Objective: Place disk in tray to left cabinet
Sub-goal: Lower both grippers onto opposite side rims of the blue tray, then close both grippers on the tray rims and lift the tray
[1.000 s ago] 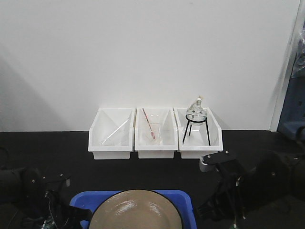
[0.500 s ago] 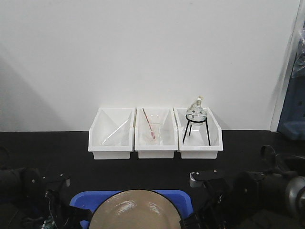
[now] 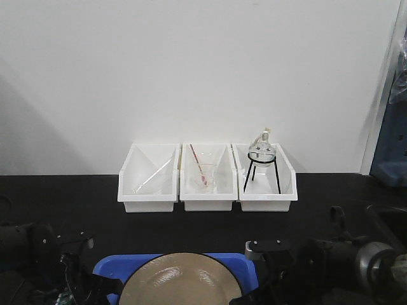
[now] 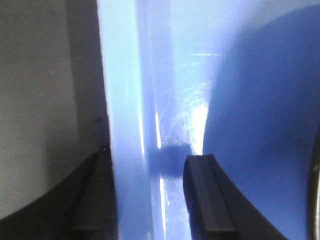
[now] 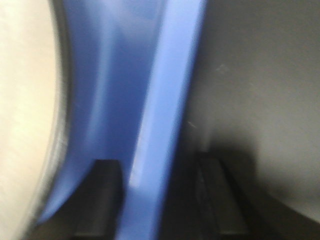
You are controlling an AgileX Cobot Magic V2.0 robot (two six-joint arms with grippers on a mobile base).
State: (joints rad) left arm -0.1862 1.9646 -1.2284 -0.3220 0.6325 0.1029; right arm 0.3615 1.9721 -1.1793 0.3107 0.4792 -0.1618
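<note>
One disk (image 3: 181,283) – tan, glossy, black-rimmed – lies flat in the blue tray (image 3: 109,263) at the near edge of a black table (image 3: 57,197), both cut off by the bottom of the front view. The tray's rim shows on each side of the disk.

At the tray's left side, the left gripper (image 4: 148,156) straddles the rim, with one finger (image 4: 95,200) outside against the edge and the other (image 4: 202,195) inside over the tray floor. Whether it is actually squeezing the rim cannot be told from the wrist view.

At the tray's right side, the right gripper (image 5: 159,160) also has the rim between its fingers. The jaws stand apart, and a dark gap shows between the rim and the outer finger (image 5: 217,200). This view is blurred, with the disk's edge at its far left.

Farther back, three white bins (image 3: 208,202) sit side by side against a white wall (image 3: 191,63), well apart from the tray. The left one holds a glass rod (image 3: 156,175), the middle one a beaker (image 3: 205,171), and the right one a round flask (image 3: 261,150) on a black tripod (image 3: 262,175).
</note>
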